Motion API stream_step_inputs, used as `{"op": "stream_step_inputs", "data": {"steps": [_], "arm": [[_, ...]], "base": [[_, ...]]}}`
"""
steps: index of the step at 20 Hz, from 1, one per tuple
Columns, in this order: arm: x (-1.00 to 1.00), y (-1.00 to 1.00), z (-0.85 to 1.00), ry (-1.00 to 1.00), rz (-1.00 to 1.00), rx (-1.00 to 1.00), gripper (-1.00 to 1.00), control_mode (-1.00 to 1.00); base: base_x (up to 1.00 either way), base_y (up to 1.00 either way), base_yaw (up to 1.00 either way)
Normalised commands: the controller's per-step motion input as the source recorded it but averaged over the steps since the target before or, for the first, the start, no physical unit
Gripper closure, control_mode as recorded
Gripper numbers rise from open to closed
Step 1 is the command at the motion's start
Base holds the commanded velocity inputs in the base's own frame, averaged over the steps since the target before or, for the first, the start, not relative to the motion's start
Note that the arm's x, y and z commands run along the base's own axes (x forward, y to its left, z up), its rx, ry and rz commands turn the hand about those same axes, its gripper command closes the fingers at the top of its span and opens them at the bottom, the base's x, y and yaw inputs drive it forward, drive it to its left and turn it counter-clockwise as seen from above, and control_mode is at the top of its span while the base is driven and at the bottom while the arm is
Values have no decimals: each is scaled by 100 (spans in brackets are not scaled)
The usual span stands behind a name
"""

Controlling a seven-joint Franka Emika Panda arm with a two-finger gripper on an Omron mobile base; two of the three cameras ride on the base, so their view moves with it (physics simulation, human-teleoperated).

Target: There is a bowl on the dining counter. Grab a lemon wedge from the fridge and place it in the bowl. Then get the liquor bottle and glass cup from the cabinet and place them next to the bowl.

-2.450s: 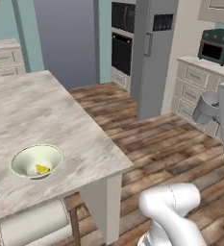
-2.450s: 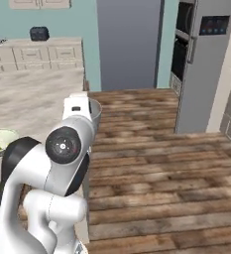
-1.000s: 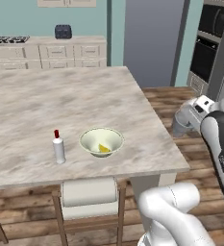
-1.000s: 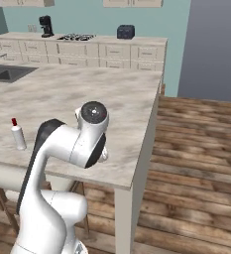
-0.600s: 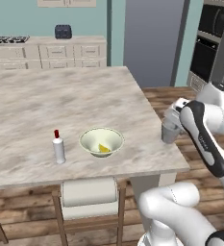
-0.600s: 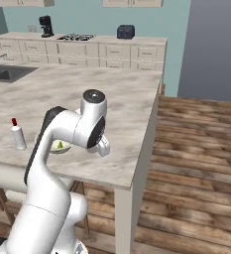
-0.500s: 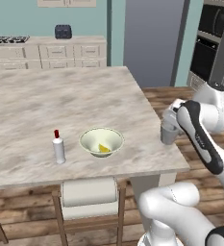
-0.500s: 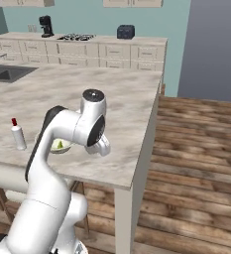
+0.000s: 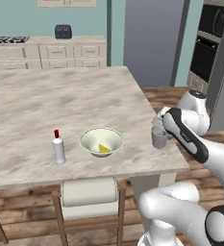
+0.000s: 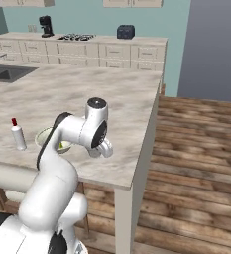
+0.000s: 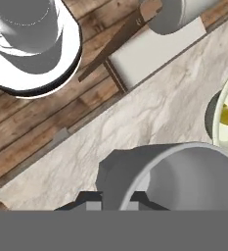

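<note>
The glass cup [image 9: 158,138] is a grey tumbler held low over the dining counter [image 9: 46,101], close to its right edge, with my gripper [image 9: 159,129] shut on its rim. In the hand view the cup's rim [image 11: 184,169] is large at the bottom, casting a shadow on the stone. The pale bowl [image 9: 101,141] sits to the cup's left with the yellow lemon wedge [image 9: 104,148] inside it. The liquor bottle [image 9: 59,147], white with a red cap, stands upright left of the bowl. In the right base view my arm hides part of the bowl [image 10: 45,137]; the bottle [image 10: 18,134] stands clear.
A cushioned stool [image 9: 89,191] is tucked under the counter's near edge. A back counter carries a toaster [image 9: 63,31], and a sink [image 10: 3,73] is set into the island's far left. Black ovens [image 9: 212,33] stand at the right above open wooden floor [image 10: 196,149].
The base views swung round to face the island. In the last second my arm carried the cup left and down, from over the counter's right edge to over its top nearer the bowl.
</note>
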Motion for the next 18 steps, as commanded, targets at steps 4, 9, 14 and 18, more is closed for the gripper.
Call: {"op": "stream_step_inputs", "data": {"steps": [4,9,14,18], "arm": [[65,7,-32,11,5,0,100,-100],[67,8,-28,11,1,0,100,-100],[51,2,-33,6,3,1,100,-100],[38,0,-42,0,5,2,100,-100]], "base": [[0,0,0],[0,0,0],[0,0,0],[0,0,0]]}}
